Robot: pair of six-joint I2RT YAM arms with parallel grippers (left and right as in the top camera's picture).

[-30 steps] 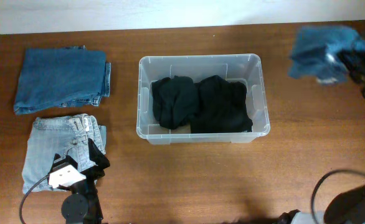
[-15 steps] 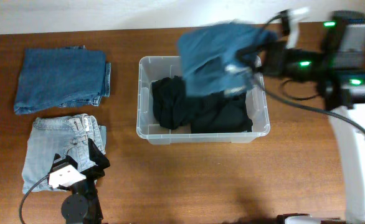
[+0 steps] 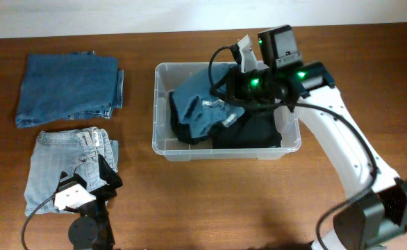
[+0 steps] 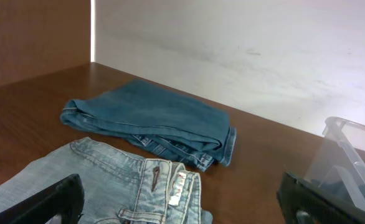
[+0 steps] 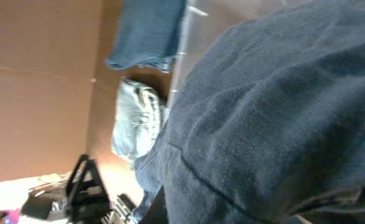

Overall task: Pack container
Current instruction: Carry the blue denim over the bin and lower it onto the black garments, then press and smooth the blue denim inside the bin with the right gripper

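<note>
Container (image 3: 224,155) sits centre frame on the desk (image 3: 210,208), long side left to right, open top. Inside: black clothes (image 3: 255,132) across the floor and a pair of mid-blue jeans (image 3: 193,104) draped over its upper-left part. Right arm (image 3: 342,139) reaches in from lower right. Its jaws are together, and we read them as clamped on that denim, since the right wrist view is mostly blue cloth. Left arm (image 3: 85,194) is parked lower left over the light jeans (image 3: 57,167), jaws wide apart and empty. The dark jeans (image 3: 68,87) lie upper left, not yet packed. On handling, we judge the bin to be thin clear plastic: light, fairly stiff but with walls that flex, and smooth enough to slip. If it needs shifting, we'd take the rolled rim at a short end, not the bare wall.
</note>
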